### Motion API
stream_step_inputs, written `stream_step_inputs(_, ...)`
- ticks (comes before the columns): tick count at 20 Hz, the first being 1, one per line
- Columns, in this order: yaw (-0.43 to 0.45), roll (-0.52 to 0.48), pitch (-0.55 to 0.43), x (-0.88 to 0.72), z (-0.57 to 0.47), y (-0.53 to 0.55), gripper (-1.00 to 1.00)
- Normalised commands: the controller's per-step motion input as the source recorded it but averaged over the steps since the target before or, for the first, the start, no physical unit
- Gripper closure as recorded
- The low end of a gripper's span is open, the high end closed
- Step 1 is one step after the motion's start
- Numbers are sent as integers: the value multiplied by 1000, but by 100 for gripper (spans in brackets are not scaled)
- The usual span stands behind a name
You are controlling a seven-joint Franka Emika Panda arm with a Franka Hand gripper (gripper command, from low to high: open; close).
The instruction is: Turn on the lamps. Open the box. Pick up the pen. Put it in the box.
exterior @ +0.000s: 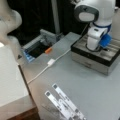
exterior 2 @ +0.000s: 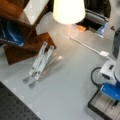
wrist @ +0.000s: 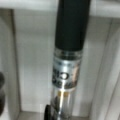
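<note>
Claw (exterior: pixel 93 47) with pen (wrist: pixel 68 50) inside box (exterior: pixel 100 61)

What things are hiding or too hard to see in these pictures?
- Gripper: in a front view the white arm hides it inside the box; open or shut is unclear.
- Pen: the wrist view's top and bottom edges cut off both ends.
- Box: a front view's bottom right corner cuts most of it off.
- Lamp: top cut off.

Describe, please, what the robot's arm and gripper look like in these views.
In both front views the arm has glossy white rounded shells, with a grey face on a joint, a blue part near the wrist and a black cable looping beside it. The gripper itself is not visible.
</note>
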Motion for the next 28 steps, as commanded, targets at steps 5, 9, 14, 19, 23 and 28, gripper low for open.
stream_step_inputs(5, -65, -149, -33, 98, 89, -46, -100)
stream_step_inputs(9, -35, -182, 22, 124, 198, -132, -100)
stream_step_inputs(14, 18, -173, 77, 155, 238, -242, -100)
stream_step_inputs(19, 43, -121, 102, 203, 168, -285, -100)
stream_step_inputs(23, 90, -113, 127, 194, 142, -283, -100)
stream_step_inputs(28, 109, -104, 110, 186, 231, -436, -100)
